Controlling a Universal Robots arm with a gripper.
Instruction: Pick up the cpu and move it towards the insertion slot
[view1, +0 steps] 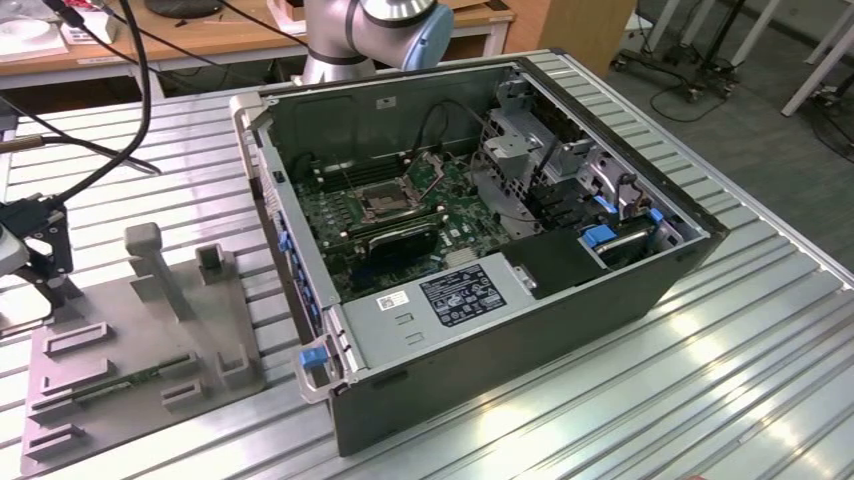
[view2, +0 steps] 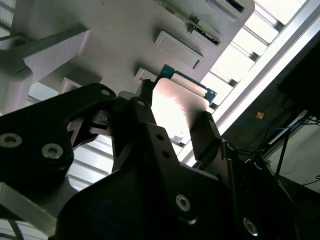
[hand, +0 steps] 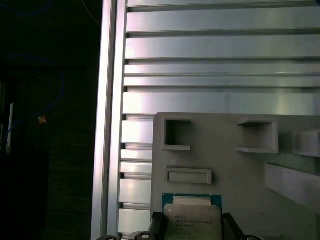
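Black gripper (view2: 175, 117) fingers (view2: 204, 134) clamp the cpu (view2: 177, 97) by two edges at the grey fixture tray (view2: 125, 30)

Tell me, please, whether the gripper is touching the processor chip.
Yes. In both wrist views the gripper holds the chip on two sides.

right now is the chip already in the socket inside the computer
No, in the first wrist view the chip sits clamped in the gripper at the grey holder plate.
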